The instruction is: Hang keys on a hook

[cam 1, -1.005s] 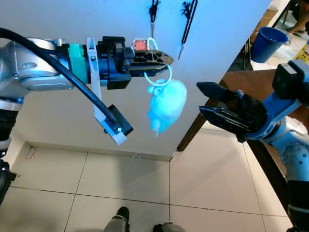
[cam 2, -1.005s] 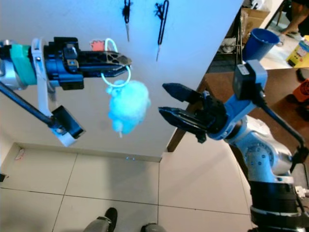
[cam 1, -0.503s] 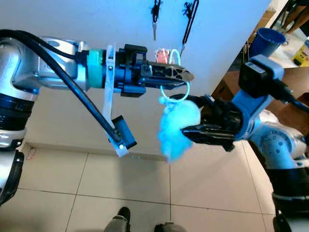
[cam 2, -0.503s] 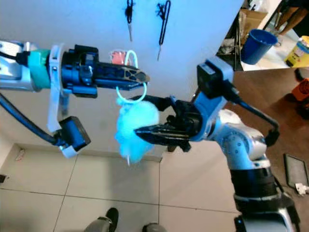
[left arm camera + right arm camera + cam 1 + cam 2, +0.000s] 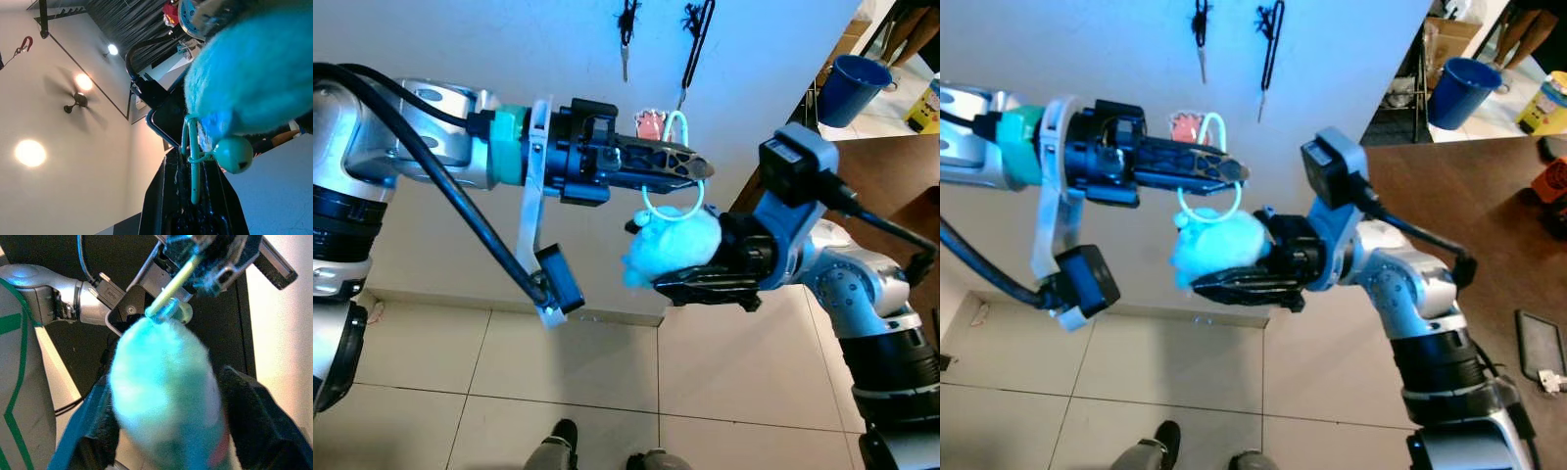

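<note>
The left gripper [image 5: 690,168] reaches level across the wall, its black fingers pinched shut on a thin pale-green ring [image 5: 673,191] of the keychain. Below the ring hangs a fluffy blue pom-pom [image 5: 674,253], soft and rounded, its length tipped sideways. The right gripper [image 5: 690,279] grips that pom-pom from the right side, fingers closed against the fur. Everything sits up in the air before a plain white wall [image 5: 460,44], beneath two dark hooks [image 5: 626,20] with things dangling. Pale floor tiles [image 5: 558,372] lie below, a brown table [image 5: 891,186] off to the right.
</note>
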